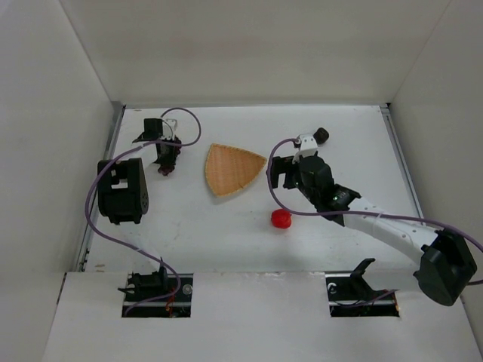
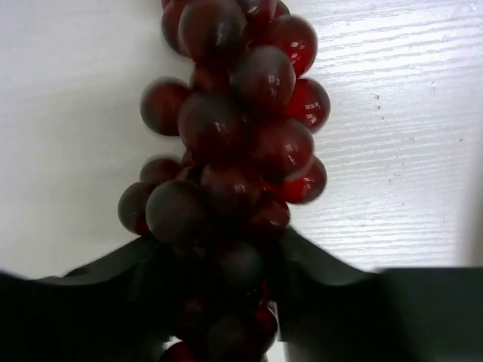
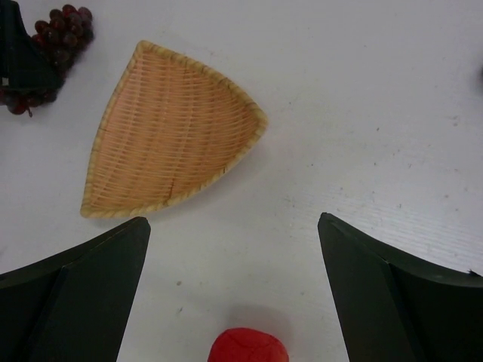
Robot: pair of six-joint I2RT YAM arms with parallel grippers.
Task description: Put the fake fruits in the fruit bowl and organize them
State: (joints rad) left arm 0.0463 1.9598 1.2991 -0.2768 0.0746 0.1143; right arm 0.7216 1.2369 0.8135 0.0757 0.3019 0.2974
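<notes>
At the left, the grapes point(image 2: 234, 128) are pinched by the left gripper point(image 1: 166, 160). Its fingers are pressed against both sides of the bunch's near end, while most of the bunch appears to rest on the table point(image 1: 362, 158) beyond the tips. The step in hand is judged to be the lift and carry of the grapes to the bowl point(image 3: 170, 128), which lies empty just to the right. Since the bunch is likely loose and jointed, it is best raised straight up until its hanging end is clear of the woven rim. It is then best carried rightward slowly so that swinging is kept small. It should be lowered toward one corner of the bowl, so that room is left for the other two fruits. Right of the bowl and nearer, the red fruit point(image 1: 281, 219) lies on the table. Close by, the right gripper point(image 3: 233, 220) is held spread wide, with nothing in it. Farthest right, the dark fruit point(image 1: 321, 136) lies at the far side, well apart from the bowl.
</notes>
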